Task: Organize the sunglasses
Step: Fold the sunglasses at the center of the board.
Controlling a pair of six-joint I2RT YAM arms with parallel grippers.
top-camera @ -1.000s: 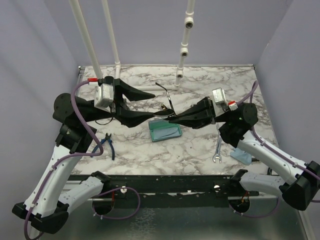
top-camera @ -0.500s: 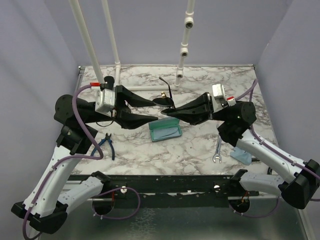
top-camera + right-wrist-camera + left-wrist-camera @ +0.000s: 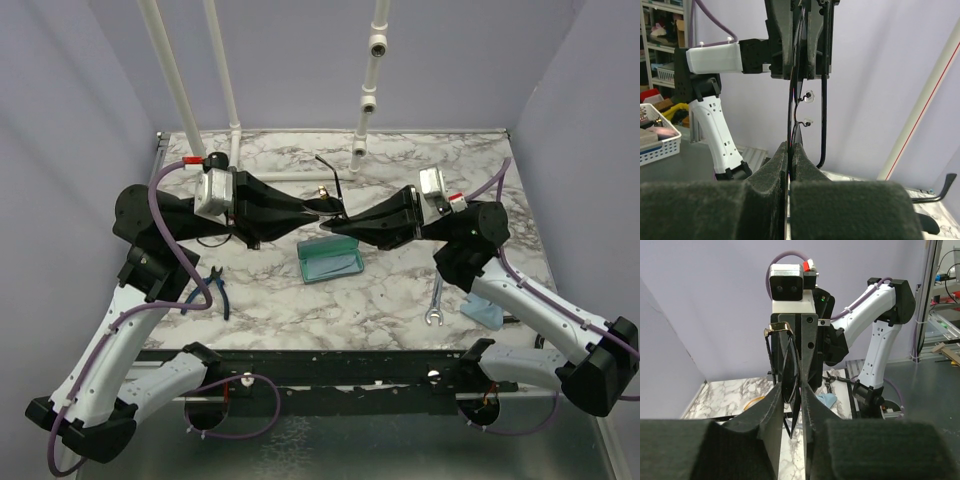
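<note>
Wire-frame sunglasses (image 3: 337, 190) are in the air, above the far edge of the blue-grey case (image 3: 330, 262). Right gripper (image 3: 335, 226), above the case, is pinched fully on 1 lens. Left gripper (image 3: 318, 207) is at a narrow slit straddling the glasses; can't tell if the pads touch.

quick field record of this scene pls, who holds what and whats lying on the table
held item: wire-frame sunglasses, in the air between the two arms
right end effector: shut on a lens
left end effector: straddling the same glasses, contact unclear
surface: marble table
lying on it: teal case, blue pliers, wrench, blue cloth
</note>
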